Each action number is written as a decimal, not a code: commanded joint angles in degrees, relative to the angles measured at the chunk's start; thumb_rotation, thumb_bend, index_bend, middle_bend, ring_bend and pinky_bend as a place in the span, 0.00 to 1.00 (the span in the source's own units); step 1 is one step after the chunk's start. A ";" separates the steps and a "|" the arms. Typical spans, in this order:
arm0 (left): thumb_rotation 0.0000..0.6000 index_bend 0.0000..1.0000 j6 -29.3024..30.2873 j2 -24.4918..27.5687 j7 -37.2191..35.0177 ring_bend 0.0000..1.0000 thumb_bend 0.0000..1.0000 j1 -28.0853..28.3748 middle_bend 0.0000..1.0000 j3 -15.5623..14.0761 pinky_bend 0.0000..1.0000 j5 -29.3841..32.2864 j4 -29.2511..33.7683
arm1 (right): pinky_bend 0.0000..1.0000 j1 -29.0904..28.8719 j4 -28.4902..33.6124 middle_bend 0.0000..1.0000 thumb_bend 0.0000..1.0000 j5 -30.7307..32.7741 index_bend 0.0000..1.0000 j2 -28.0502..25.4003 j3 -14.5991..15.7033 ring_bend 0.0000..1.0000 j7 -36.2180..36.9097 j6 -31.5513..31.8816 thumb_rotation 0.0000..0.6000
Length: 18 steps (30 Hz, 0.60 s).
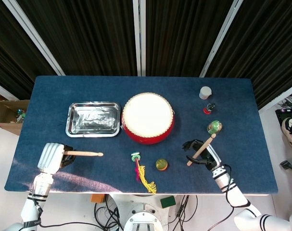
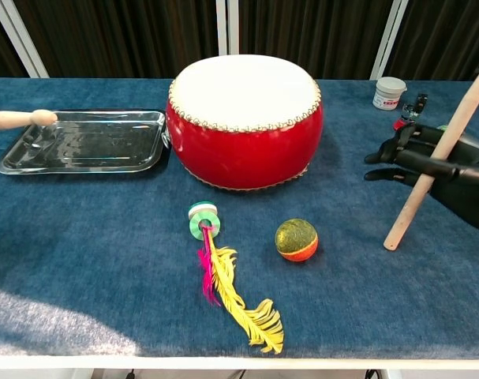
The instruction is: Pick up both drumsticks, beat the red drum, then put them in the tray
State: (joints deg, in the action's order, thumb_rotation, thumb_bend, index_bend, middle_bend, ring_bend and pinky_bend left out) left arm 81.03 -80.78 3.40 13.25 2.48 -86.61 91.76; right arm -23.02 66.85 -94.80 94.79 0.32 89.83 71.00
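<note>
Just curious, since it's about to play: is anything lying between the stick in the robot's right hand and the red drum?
Nothing visible. The drumstick in the right hand has bare blue cloth between it and the red drum; the small ball lies nearer the robot, off that line.

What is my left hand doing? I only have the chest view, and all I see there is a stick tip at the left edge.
Observer: In the head view the left hand grips the left drumstick by its end, near the table's front edge.
Operator: Is the stick over the tray?
Observer: No. It sits nearer the robot than the tray, with its tip pointing toward the feather toy.
Operator: What's behind my right hand?
Observer: A green toy, apart from the right hand, which holds the right drumstick.
</note>
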 commanded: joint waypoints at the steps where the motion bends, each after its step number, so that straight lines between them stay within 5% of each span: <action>1: 1.00 1.00 0.02 -0.01 -0.33 1.00 0.45 -0.10 1.00 -0.08 1.00 -0.03 -0.17 | 0.40 -0.46 -1.17 0.55 0.18 -0.38 0.67 2.16 1.20 0.34 -3.50 -0.66 1.00; 6: 1.00 1.00 0.16 0.08 -0.99 1.00 0.45 -0.21 1.00 -0.12 1.00 -0.23 -0.43 | 0.44 -1.12 -3.11 0.59 0.18 -0.67 0.76 4.91 2.49 0.40 -6.63 -1.83 1.00; 11: 1.00 1.00 0.09 0.15 -1.51 1.00 0.45 -0.18 1.00 -0.20 1.00 -0.51 -0.57 | 0.63 -0.95 -5.70 0.80 0.23 -0.32 0.99 8.24 2.87 0.64 -11.72 -1.82 1.00; 15: 1.00 1.00 0.15 0.22 -1.79 1.00 0.45 -0.11 1.00 -0.15 1.00 -0.78 -0.76 | 0.82 -0.51 -7.51 0.96 0.40 0.06 1.00 10.82 2.00 0.91 -14.36 0.37 1.00; 18: 1.00 1.00 -0.38 0.33 -1.69 1.00 0.45 0.27 1.00 0.00 1.00 -0.81 -1.23 | 0.96 -0.99 -8.95 1.00 0.66 -0.82 1.00 11.32 1.86 1.00 -18.56 1.49 1.00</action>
State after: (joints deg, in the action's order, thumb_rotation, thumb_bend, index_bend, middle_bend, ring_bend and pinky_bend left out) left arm 80.85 -80.50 1.65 13.38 2.42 -87.42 90.69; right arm -23.79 59.11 -95.12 105.47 2.44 73.92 71.49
